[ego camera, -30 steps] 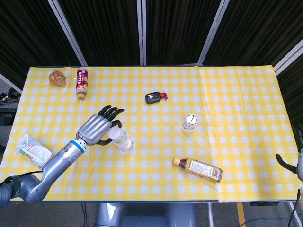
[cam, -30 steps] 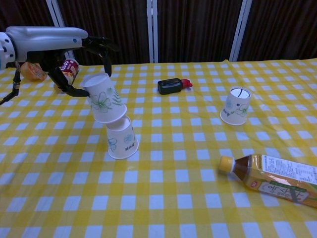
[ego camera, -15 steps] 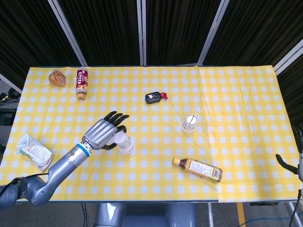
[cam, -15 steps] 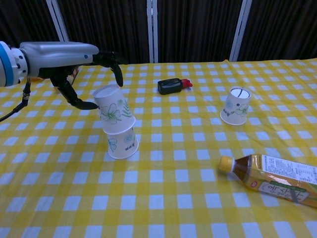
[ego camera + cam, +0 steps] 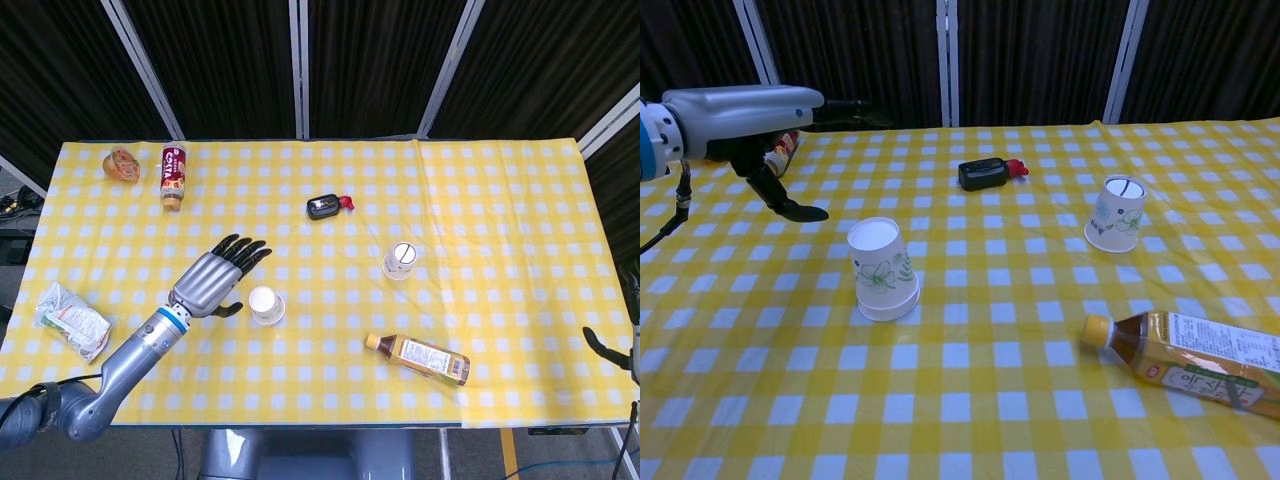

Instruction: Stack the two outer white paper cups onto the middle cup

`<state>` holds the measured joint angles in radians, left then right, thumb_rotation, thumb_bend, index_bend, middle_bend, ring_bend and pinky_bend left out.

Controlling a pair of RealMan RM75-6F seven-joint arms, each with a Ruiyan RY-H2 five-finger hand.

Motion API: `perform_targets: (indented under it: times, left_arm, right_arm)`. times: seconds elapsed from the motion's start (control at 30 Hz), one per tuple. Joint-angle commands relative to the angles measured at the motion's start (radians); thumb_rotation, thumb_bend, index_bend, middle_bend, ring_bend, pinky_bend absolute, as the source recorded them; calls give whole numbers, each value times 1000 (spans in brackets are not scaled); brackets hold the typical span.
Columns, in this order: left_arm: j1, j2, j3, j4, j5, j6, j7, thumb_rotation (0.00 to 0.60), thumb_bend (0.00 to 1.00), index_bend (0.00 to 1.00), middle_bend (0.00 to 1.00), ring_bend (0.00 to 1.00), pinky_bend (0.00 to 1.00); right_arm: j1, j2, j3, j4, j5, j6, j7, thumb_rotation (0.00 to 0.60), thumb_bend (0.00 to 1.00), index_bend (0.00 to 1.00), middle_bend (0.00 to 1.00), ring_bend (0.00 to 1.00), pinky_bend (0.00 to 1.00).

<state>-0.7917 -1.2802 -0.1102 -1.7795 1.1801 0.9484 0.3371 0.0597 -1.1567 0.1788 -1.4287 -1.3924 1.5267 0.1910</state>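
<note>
1. The left hand (image 5: 212, 280) hovers over the table with its fingers spread apart and holds nothing; the stacked cups (image 5: 264, 304) stand just to its right, not touching it.
2. The right hand (image 5: 610, 345) shows only as a dark tip at the far edge of the head view, so I cannot tell if it is apart or together.
3. The other cup (image 5: 400, 260) stands upside down, well apart from the left hand, on the right side of the stack, between the stack and the right hand.
4. My judgement: one outer cup is already on the middle one, and the other cup is not yet stacked.
5. A paper cup is very light and thin; I think a hard squeeze will dent its wall. It looks better to take it softly around the upper wall, near the closed bottom, which is stiffer.
6. The chest view shows the leaf print and the tapered side of the stacked cups (image 5: 881, 268), and the bottle (image 5: 1189, 362) lying near. The head view shows the whole yellow checked tablecloth (image 5: 500, 190).
</note>
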Motion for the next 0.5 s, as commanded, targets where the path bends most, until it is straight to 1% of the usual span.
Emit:
perform_targets:
  times: [0.03, 0.17, 0.33, 0.4, 0.5]
  left_arm:
    - [59, 2, 21, -1, 53, 82, -39, 600, 291, 0, 0, 0, 0]
    - [146, -14, 63, 33, 127, 216, -43, 600, 291, 0, 0, 0, 0]
    - [253, -37, 107, 68, 178, 358, -53, 600, 286, 0, 0, 0, 0]
    - [295, -37, 123, 82, 198, 405, -79, 600, 282, 0, 0, 0, 0]
    - [332, -18, 135, 90, 221, 441, -109, 600, 282, 0, 0, 0, 0]
  right_arm:
    - [2, -3, -1, 4, 1, -5, -4, 600, 117, 0, 0, 0, 0]
    - [6, -10, -5, 13, 4, -17, -13, 600, 117, 0, 0, 0, 0]
    - [14, -24, -8, 23, -2, -22, -31, 600, 117, 12, 0, 0, 0]
    - [25, -34, -4, 24, 1, -33, -47, 600, 117, 54, 0, 0, 0]
    - [55, -43, 6, 11, -4, -54, -77, 600, 117, 135, 0, 0, 0]
